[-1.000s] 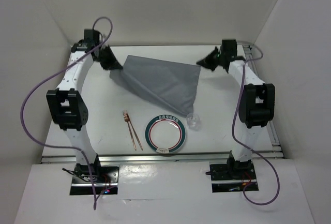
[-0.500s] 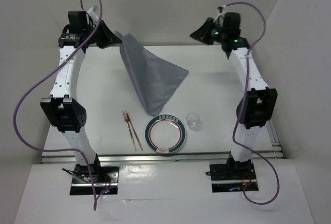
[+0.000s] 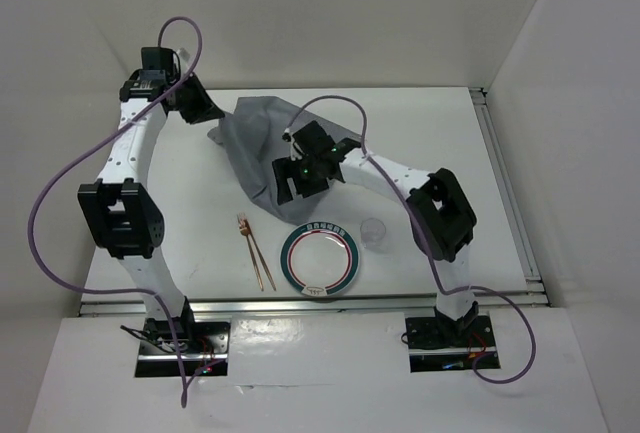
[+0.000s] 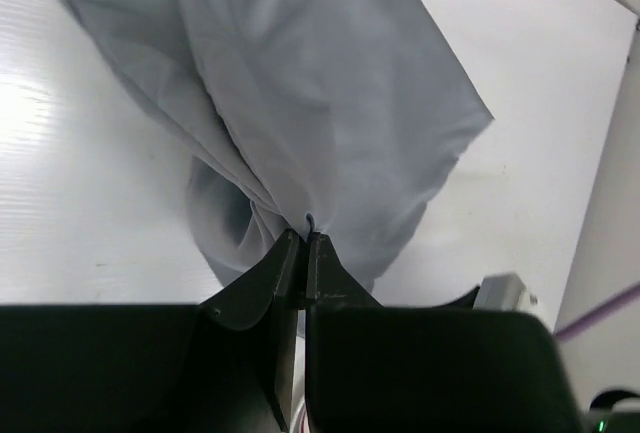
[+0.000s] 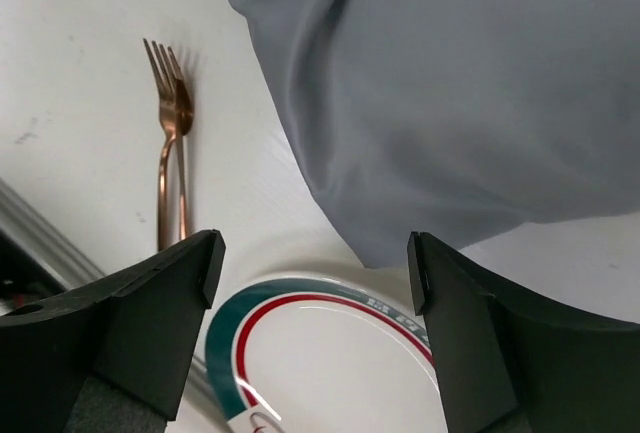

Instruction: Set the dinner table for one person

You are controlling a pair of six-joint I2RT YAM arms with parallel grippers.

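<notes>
Plate [image 3: 319, 228] rim lettering — blurred, none legible

You see a plain grey cloth [image 3: 250, 143] and a matte white dinner table [image 3: 430, 143]. Your plate [image 3: 320, 256] is white with a green band and a thin red ring; the fork and spoon are copper-coloured.

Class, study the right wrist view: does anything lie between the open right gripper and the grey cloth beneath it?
Nothing visible does. The right gripper hangs open over the near edge of the grey cloth. The plate and copper fork lie nearer the arm bases, not on top of the cloth.
</notes>
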